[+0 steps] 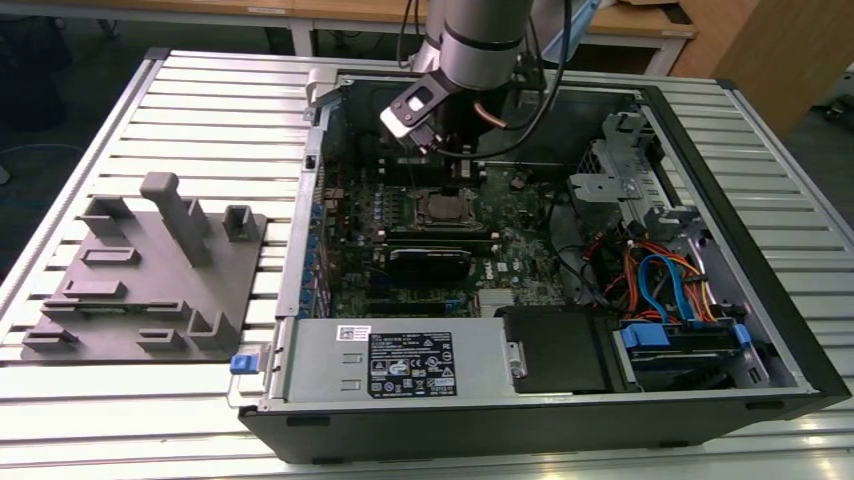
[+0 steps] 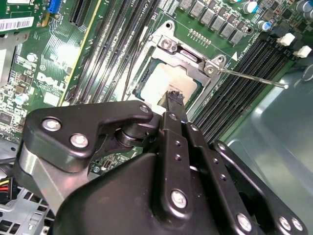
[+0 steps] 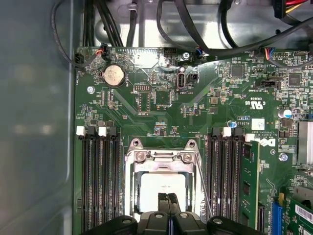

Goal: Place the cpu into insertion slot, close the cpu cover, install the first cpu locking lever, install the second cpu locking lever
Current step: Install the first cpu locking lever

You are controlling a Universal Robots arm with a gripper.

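The cpu (image 3: 163, 187) lies in the insertion slot (image 1: 441, 208), its dull silver top (image 2: 161, 83) showing through the window of the cpu cover (image 3: 159, 165). The cover's silver frame (image 2: 188, 58) lies flat over the chip. A thin metal locking lever (image 2: 254, 78) sticks out from the socket's corner across the memory slots; in the first wrist view the lever (image 3: 203, 186) runs slanted beside the frame. My gripper (image 3: 168, 197) hangs just above the chip's edge, its black fingers (image 2: 174, 100) pressed together with nothing between them. In the exterior view the gripper (image 1: 447, 150) is inside the open case.
The green motherboard (image 3: 161, 98) carries long black memory slots (image 3: 100, 181) on both sides of the socket. Black cables (image 3: 195, 29) run along the case wall. Beside the case, at the exterior view's left, stands a grey fixture block (image 1: 147, 270). Drive bays and coloured wires (image 1: 667, 290) fill the right.
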